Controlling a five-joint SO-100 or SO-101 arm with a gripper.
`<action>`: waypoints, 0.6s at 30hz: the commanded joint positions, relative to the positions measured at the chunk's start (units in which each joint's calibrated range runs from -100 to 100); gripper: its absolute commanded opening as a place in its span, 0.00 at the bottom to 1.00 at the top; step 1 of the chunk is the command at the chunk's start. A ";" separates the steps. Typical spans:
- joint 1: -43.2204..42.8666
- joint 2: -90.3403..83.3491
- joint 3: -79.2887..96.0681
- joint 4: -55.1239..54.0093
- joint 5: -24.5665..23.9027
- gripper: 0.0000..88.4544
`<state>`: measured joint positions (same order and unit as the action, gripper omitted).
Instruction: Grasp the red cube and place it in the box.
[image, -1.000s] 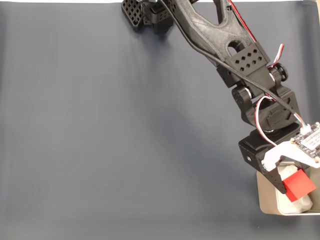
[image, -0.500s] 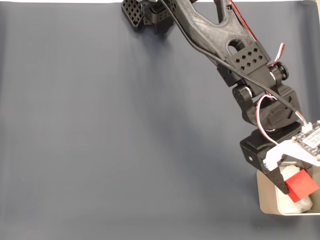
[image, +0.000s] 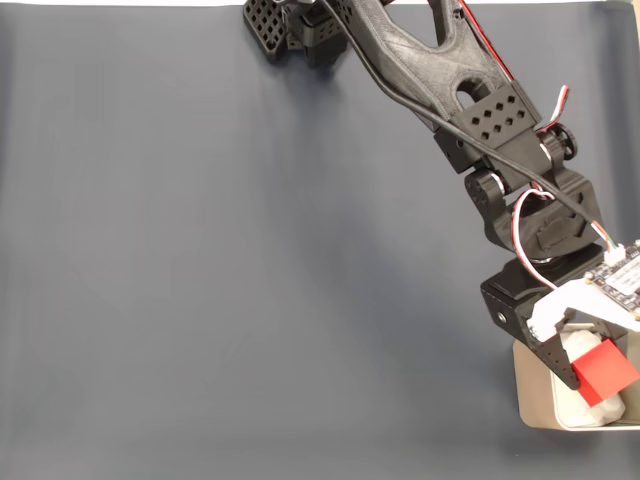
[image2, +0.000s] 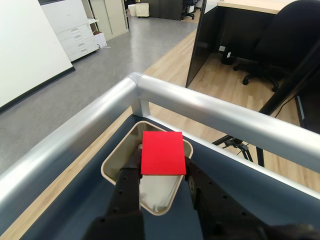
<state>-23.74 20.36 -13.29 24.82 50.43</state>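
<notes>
The red cube (image: 606, 370) hangs over the beige box (image: 530, 408) at the lower right of the fixed view, held between the fingers of my gripper (image: 592, 372), which is shut on it. In the wrist view the red cube (image2: 161, 152) sits clamped between two black fingers (image2: 131, 170), directly above the box (image2: 116, 161) with white padding (image2: 156, 192) inside. The cube hides part of the box's inside.
A dark blue-grey mat (image: 250, 280) covers the table, with open room to the left of the arm. A silver metal rail (image2: 210, 112) borders the table just beyond the box. The arm's base (image: 290, 30) stands at the top.
The gripper with the cube has shifted slightly right and down over the box during the last second; almost still in the last half second.
</notes>
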 joint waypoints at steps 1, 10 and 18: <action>-0.41 -0.43 -3.59 -1.21 0.20 0.17; -0.05 -1.30 -2.58 -1.62 0.34 0.50; 0.23 -1.99 -1.95 -1.62 1.03 0.54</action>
<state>-23.74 20.36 -13.29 24.18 51.01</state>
